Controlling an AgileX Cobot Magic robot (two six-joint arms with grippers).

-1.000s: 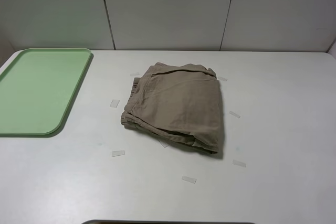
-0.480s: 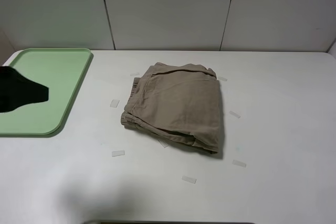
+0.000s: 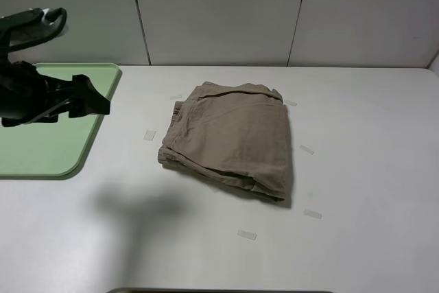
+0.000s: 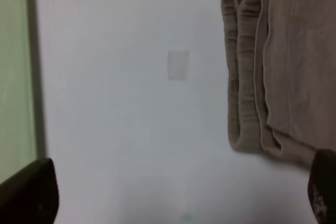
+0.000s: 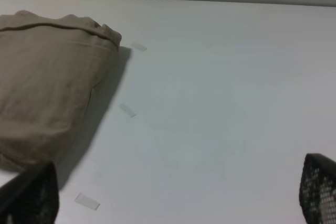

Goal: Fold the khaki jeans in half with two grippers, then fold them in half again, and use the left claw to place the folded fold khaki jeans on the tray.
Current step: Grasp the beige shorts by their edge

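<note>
The khaki jeans (image 3: 233, 135) lie folded into a compact stack in the middle of the white table. They also show in the left wrist view (image 4: 283, 66) and the right wrist view (image 5: 47, 77). The mint-green tray (image 3: 41, 135) lies at the left edge with nothing on it; its rim shows in the left wrist view (image 4: 13, 77). My left gripper (image 3: 101, 101) hovers over the tray's right rim, left of the jeans, open and empty (image 4: 177, 192). My right gripper (image 5: 174, 192) is open and empty to the right of the jeans, outside the exterior view.
Several small clear tape marks (image 3: 149, 135) lie on the table (image 3: 370, 169) around the jeans. The left arm casts a shadow (image 3: 140, 207) on the table in front of the tray. Grey wall panels stand behind the table.
My left arm has come in from the left edge and moved right, above the tray toward the jeans. The jeans and tray have not moved.
</note>
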